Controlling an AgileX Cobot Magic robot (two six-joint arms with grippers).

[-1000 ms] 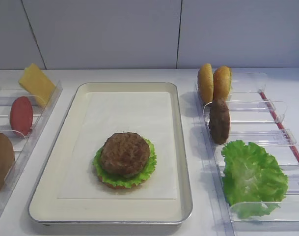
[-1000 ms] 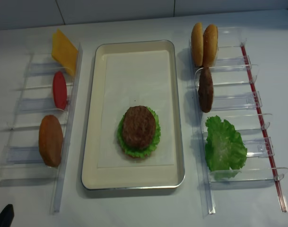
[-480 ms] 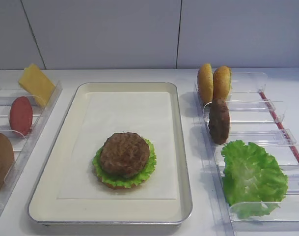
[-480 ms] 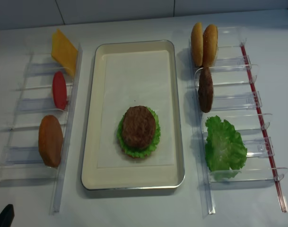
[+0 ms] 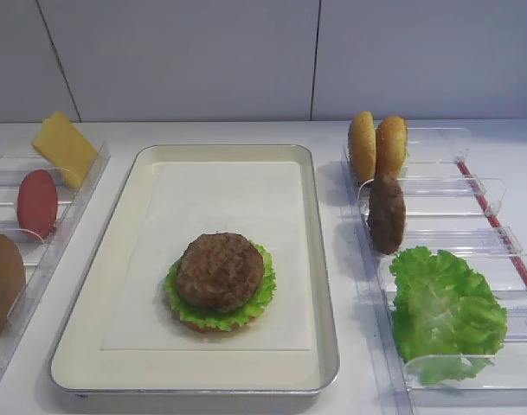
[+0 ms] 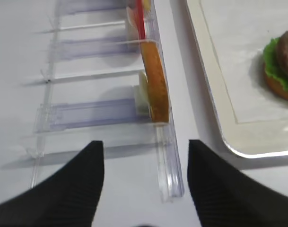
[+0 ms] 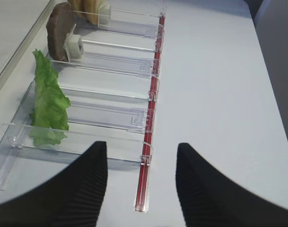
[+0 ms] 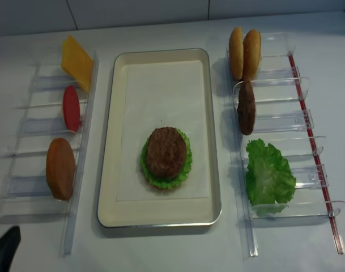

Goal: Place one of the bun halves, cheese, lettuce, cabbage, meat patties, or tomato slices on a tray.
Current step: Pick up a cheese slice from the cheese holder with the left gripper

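The cream tray (image 5: 319,259) (image 8: 214,141) holds a stack: a meat patty (image 5: 221,271) (image 8: 166,152) on lettuce (image 5: 261,298) over a bun half. In the left rack stand the cheese (image 8: 77,59), a tomato slice (image 8: 71,107) and a bun half (image 8: 60,168) (image 6: 155,87). The right rack has two bun halves (image 8: 244,53), a patty (image 8: 246,106) (image 7: 58,30) and lettuce (image 8: 267,175) (image 7: 48,101). My left gripper (image 6: 144,156) hangs open and empty at the near end of the left rack. My right gripper (image 7: 140,156) is open and empty at the near end of the right rack.
Clear plastic racks with dividers flank the tray, one on the left (image 8: 25,124) and one on the right (image 8: 285,122). A red strip (image 7: 151,123) runs along the right rack's outer side. A white wall closes the back of the table.
The dark tip of the left arm at the bottom left of the realsense view has crept slightly further into view. Nothing else has moved.
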